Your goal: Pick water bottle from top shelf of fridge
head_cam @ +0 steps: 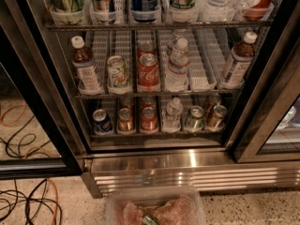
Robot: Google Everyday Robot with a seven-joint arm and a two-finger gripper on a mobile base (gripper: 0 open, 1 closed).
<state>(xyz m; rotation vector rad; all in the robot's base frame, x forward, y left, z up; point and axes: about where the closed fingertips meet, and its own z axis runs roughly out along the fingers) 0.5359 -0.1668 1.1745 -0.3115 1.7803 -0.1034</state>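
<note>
The fridge (pixel 187 162) fills the view, with a black frame and a shiny steel louvred base. Its top shelf (pixel 159 26) runs along the upper edge of the view. The water bottle (pixel 219 1), clear and ribbed, stands on that shelf toward the right, with its upper part cut off by the frame. Cans and other bottles stand beside it on the same shelf. A clear plastic tray with pinkish contents shows at the bottom centre, low in front of the fridge base and far below the bottle.
The middle rack holds a red cola can (pixel 148 72), a small labelled water bottle (pixel 177 64) and brown drink bottles. The lower rack holds several cans. A glass door frame (pixel 267 111) angles in at the right. Black and orange cables (pixel 28 200) lie on the floor at left.
</note>
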